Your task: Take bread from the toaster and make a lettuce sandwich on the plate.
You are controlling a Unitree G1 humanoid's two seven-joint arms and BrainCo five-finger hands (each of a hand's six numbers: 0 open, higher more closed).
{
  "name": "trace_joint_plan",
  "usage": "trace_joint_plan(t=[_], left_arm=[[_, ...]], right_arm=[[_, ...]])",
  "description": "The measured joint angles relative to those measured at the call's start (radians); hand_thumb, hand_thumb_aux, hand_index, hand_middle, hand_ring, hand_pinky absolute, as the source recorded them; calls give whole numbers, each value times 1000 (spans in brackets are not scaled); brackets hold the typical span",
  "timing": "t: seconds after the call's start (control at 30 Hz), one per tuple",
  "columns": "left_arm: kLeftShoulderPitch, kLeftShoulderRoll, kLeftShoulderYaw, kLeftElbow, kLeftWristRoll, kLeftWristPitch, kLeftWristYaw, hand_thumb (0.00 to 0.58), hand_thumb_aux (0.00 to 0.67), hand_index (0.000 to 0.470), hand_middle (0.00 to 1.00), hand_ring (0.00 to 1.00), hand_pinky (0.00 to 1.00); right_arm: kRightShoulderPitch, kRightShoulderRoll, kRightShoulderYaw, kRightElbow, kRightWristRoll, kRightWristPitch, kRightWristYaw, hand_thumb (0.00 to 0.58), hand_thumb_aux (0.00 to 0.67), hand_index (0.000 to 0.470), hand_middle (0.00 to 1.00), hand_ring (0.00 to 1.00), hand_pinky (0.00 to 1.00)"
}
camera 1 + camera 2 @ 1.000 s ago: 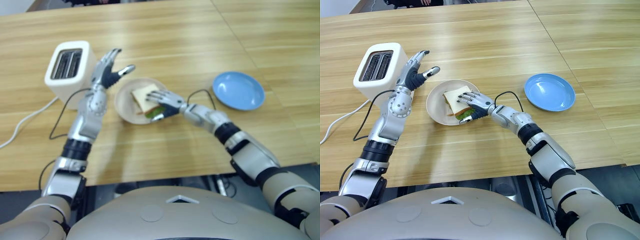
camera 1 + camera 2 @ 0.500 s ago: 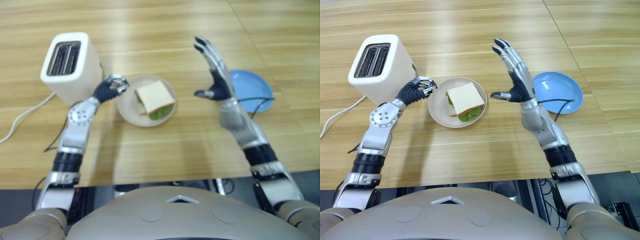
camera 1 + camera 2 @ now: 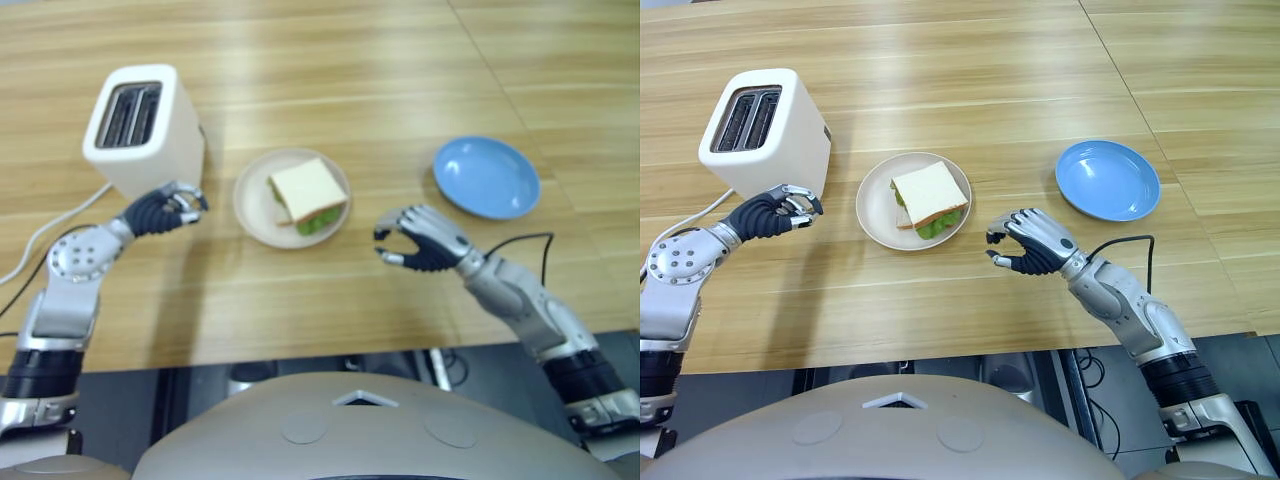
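The lettuce sandwich (image 3: 930,195) lies on the beige plate (image 3: 872,218) on the bench (image 3: 940,90), with green leaf showing under its top slice. To the right of the beige plate and apart from it is the right hand (image 3: 1032,244), fingers curled and holding nothing. To its left, just in front of the white toaster (image 3: 765,130), is the left hand (image 3: 770,212), likewise curled and empty.

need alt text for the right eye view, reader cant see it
A lettuce sandwich sits on a beige plate on a wooden table. The robot's left hand is curled and empty by a white toaster; its right hand, also curled and empty, is nearer the robot, between the beige plate and an empty blue plate.
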Motion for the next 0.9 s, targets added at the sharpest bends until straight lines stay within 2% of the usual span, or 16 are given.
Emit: trace_joint_plan(t=[0.23,0.37,0.53,0.7,0.9], left_arm=[[12,17,-146,70,138,-36,-25,580,670,460,1000,1000,1000],[10,10,-277,131,225,-44,-50,580,670,460,1000,1000,1000],[-70,-25,-358,180,311,-31,-53,580,670,460,1000,1000,1000],[-136,-68,-379,262,337,-21,-23,580,670,460,1000,1000,1000],[-304,-198,-389,463,377,-35,105,580,670,460,1000,1000,1000]], right_arm=[[-51,37,87,32,-121,54,53,580,670,460,1000,1000,1000],[-134,76,151,136,-158,41,42,580,670,460,1000,1000,1000],[-248,90,212,342,-225,20,-17,580,670,460,1000,1000,1000],[-305,97,239,464,-241,-8,-80,580,670,460,1000,1000,1000],[-492,173,303,718,-267,-20,-173,580,670,460,1000,1000,1000]])
